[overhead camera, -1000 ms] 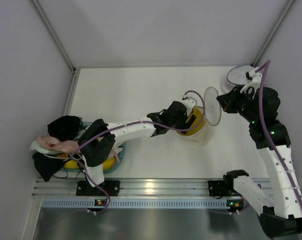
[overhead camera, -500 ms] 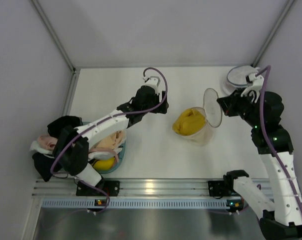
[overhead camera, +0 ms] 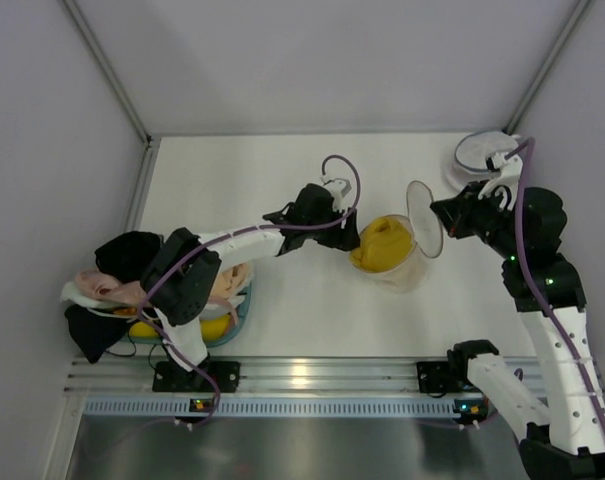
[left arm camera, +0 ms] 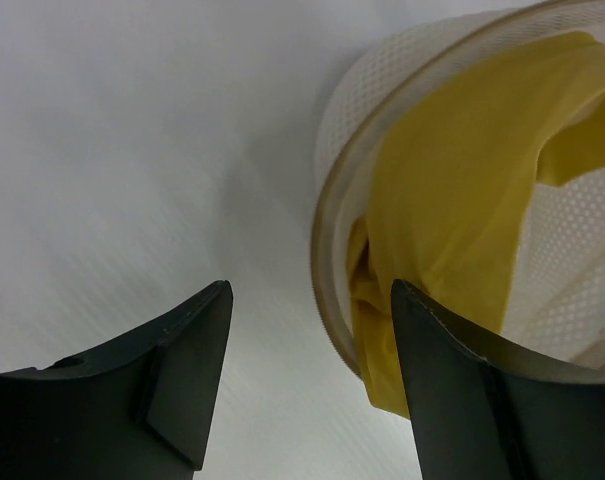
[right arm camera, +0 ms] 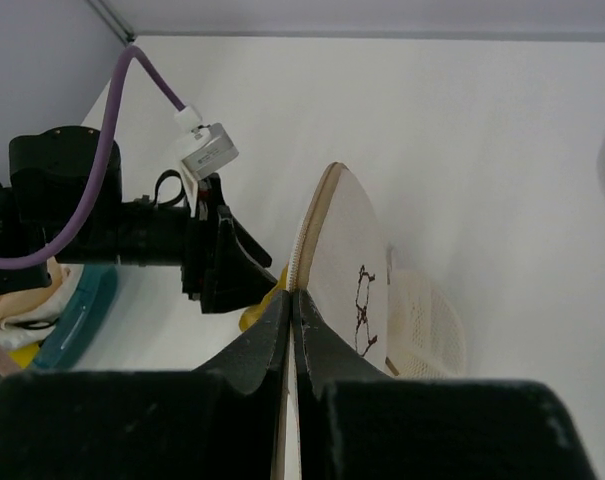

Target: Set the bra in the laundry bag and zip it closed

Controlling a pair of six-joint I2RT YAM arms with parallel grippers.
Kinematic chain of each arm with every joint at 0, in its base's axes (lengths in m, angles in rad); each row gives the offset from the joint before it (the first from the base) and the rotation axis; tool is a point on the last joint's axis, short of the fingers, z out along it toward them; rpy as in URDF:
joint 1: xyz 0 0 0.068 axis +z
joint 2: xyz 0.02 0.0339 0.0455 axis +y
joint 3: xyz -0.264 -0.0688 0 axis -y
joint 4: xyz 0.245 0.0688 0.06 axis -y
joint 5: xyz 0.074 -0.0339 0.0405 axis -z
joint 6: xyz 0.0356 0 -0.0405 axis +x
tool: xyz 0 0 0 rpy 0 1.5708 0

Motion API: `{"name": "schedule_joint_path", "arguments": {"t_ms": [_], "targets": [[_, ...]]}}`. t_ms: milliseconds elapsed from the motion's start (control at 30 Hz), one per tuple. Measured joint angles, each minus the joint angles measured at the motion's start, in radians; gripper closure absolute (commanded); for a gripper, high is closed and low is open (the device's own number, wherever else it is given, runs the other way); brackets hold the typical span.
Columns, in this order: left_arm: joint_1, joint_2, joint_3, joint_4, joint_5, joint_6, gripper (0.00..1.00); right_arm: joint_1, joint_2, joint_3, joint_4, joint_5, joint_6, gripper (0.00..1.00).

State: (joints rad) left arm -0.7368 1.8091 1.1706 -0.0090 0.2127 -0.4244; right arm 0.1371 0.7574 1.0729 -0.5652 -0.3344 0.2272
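The mustard-yellow bra lies bunched in the round white mesh laundry bag, draping over its near rim; it also shows in the left wrist view. The bag's lid stands upright, its tan zip rim pinched by my shut right gripper; the lid's dark mark shows in the right wrist view. My left gripper is open and empty just left of the bag, one finger in front of the bra's hanging edge.
A teal basin with peach, pink, black and yellow garments sits at the left front. A second round bag with a blue rim lies at the back right, behind my right arm.
My left gripper drew back from the bag to the left, leaving the bra in it, then moved right again to the bag's rim. My right gripper kept holding the lid upright.
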Motion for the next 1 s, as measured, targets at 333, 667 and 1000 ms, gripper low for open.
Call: {"name": "schedule_joint_path", "arguments": {"t_ms": [333, 667, 1000], "targets": [[-0.022, 0.06, 0.035, 0.055, 0.027, -0.003, 0.51, 0.0, 0.016, -0.007, 0.003, 0.001, 0.0, 1.0], [-0.023, 0.085, 0.039, 0.042, -0.058, -0.019, 1.0, 0.0, 0.01, -0.007, 0.003, 0.048, 0.001, 1.0], [-0.032, -0.238, 0.18, -0.221, -0.304, 0.071, 1.0, 0.0, 0.106, -0.029, 0.065, 0.109, 0.03, 1.0]]}}
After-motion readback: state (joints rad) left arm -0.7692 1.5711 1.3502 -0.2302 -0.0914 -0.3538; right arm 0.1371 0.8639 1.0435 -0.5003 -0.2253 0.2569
